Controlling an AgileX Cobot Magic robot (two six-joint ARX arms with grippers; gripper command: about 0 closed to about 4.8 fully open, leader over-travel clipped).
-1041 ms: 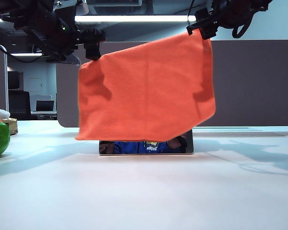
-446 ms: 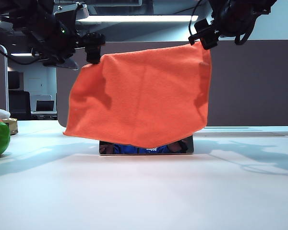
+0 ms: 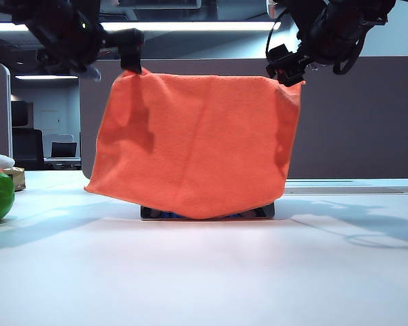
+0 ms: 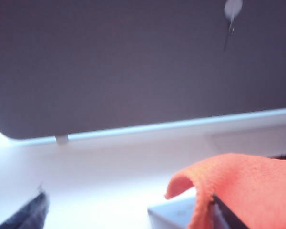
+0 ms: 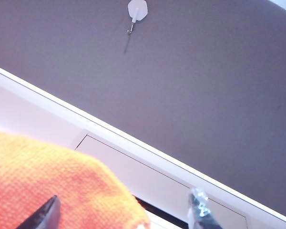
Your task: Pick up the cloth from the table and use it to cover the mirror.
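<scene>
With both sets of jaws spread at its top corners, the left gripper [image 3: 131, 60] and right gripper [image 3: 286, 70] leave the cloth [image 3: 194, 142] draped over the mirror [image 3: 207, 212] on the table [image 3: 204, 272], hiding its reflective face.

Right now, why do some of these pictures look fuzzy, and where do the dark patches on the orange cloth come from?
Exterior view: sharp; ceiling strip lights backlight the arms, so the left gripper and right gripper cast dark shadows onto the cloth and long soft ones across the table. Left wrist view: blurred throughout, the cloth too. Right wrist view: somewhat crisper, showing the cloth's weave.
</scene>
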